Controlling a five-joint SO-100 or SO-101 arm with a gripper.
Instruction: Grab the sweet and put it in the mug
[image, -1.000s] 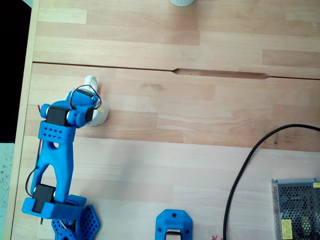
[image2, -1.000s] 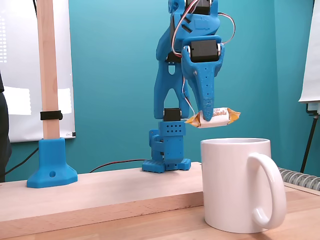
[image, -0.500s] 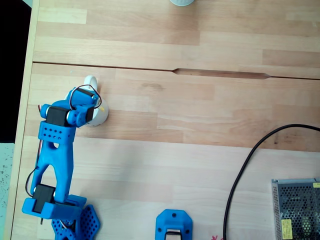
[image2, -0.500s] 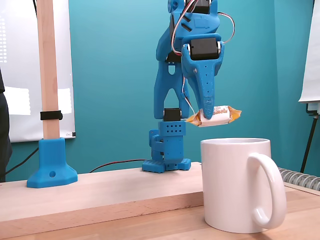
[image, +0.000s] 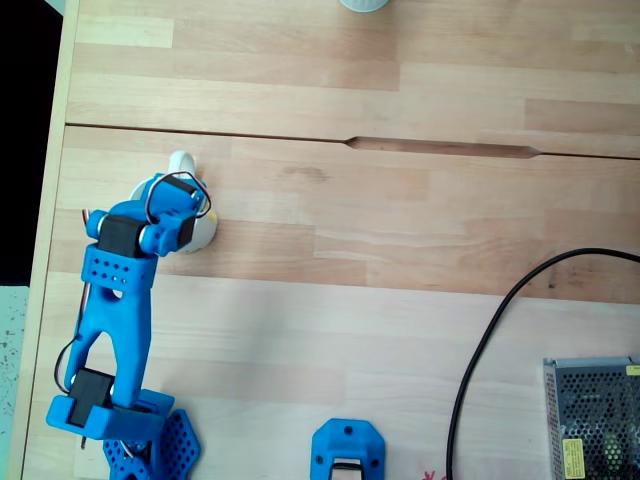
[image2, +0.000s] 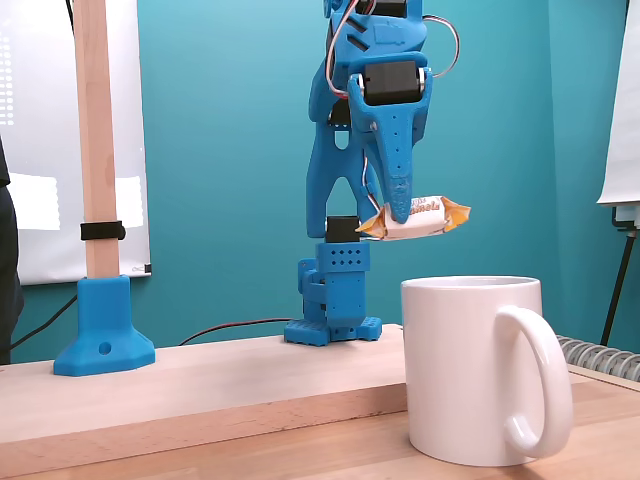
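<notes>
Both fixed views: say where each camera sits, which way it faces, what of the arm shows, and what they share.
A fixed view, from above: looks straight down on the wooden table; shows the arm's base, links and wrist, which cover most of the mug.
A fixed view, at table height: faces the arm's front against a teal wall; shows the base, upper links and the gripper shut on the sweet above the mug.
Shared: the blue arm, the mug, the table.
</notes>
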